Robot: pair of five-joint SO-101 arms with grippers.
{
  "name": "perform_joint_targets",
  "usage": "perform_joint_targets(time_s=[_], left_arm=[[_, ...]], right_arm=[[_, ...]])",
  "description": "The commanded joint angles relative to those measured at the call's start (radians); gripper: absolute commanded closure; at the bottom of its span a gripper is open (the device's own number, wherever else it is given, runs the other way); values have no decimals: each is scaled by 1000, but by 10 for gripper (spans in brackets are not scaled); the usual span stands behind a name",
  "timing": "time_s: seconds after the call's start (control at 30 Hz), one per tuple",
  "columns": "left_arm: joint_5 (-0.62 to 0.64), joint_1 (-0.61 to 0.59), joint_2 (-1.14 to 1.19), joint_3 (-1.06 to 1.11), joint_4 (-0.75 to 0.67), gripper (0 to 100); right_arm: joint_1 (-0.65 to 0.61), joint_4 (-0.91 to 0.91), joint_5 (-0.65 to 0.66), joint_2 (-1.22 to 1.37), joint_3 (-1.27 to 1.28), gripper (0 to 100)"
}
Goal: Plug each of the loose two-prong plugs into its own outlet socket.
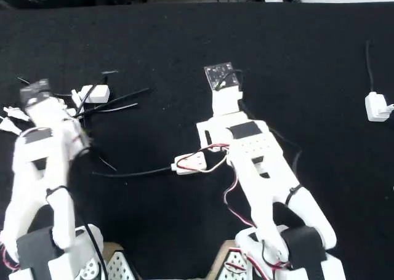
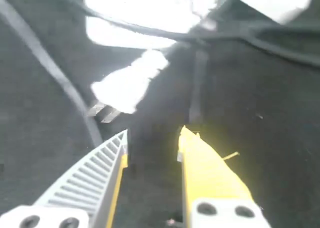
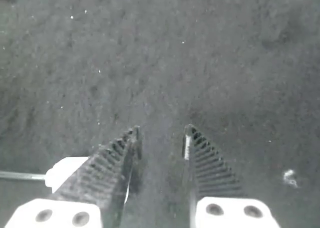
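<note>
Left pincer (image 2: pixel 152 140) — parted, gripping nothing — is hovering beside a white plug (image 2: pixel 130 85); right pincer (image 3: pixel 160 138), likewise parted and empty, is hanging over the black worktop (image 3: pixel 200 47).

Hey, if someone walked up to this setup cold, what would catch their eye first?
First, the white two-prong plug lying just ahead of the open left gripper, among tangled black cords on the left of the high view. Then the right gripper, open over bare black cloth mid-table, with a white corded piece beside its arm. A white outlet socket sits near the right edge.
</note>
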Motion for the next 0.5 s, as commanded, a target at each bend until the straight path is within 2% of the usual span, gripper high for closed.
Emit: perform_joint_targets(time_s=[0.0, 0.13, 0.37, 0.47], left_arm=[[12, -65, -3, -110, 78, 834], [12, -79, -3, -124, 97, 834], [11, -248, -3, -205, 97, 833], [-5, -282, -2, -252, 106, 832]], right_arm=[[32, -34, -11, 1, -1, 862], [32, -34, -11, 1, 13, 862], [32, -35, -11, 1, 24, 864], [32, -38, -11, 1, 39, 864]])
